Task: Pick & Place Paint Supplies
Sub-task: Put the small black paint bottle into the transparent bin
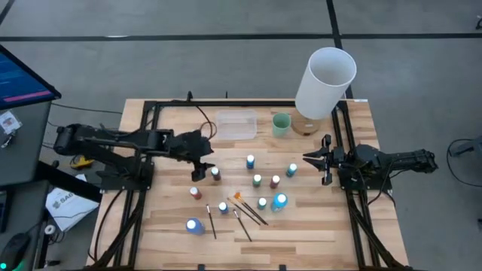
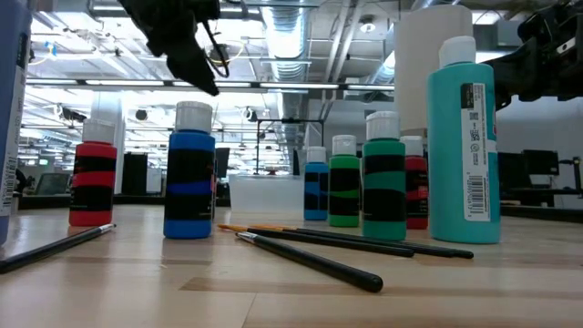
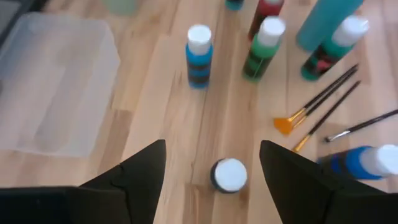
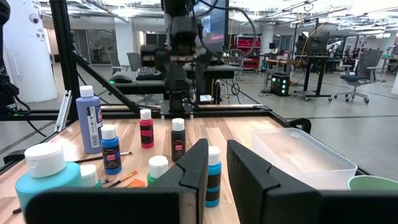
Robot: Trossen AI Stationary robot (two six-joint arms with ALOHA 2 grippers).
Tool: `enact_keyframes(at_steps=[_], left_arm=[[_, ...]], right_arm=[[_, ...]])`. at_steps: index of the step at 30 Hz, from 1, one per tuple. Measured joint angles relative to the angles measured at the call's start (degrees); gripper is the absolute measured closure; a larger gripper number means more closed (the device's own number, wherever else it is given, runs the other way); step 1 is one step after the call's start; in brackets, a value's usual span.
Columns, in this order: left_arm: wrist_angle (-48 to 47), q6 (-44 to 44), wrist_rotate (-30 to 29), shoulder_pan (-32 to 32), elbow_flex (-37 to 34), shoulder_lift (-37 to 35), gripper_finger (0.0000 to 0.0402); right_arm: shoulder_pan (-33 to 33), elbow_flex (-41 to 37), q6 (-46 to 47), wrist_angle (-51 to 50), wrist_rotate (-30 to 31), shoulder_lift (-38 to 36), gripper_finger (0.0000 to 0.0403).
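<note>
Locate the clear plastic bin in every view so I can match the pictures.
High view: clear bin, back centre of the table.
Low view: behind the bottles, centre.
Left wrist view: left side.
Right wrist view: right side.
Shared landmark: pale green cup beside it, also in the right wrist view.
</note>
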Motion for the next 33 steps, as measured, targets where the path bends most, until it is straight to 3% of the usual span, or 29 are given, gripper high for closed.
enact_keyframes(at_steps=[11, 33], left_arm=[[1.0, 0.1, 1.0, -0.8, 0.0, 7.3, 0.0146], [2.5, 0.9, 0.6, -0.8, -4.1, 8.7, 0.0148]], right_arm=[[0.0, 0.0, 0.0, -0.1, 0.0, 0.0, 0.0349], [0.0, 0.0, 0.0, -0.6, 0.0, 0.0, 0.0349]])
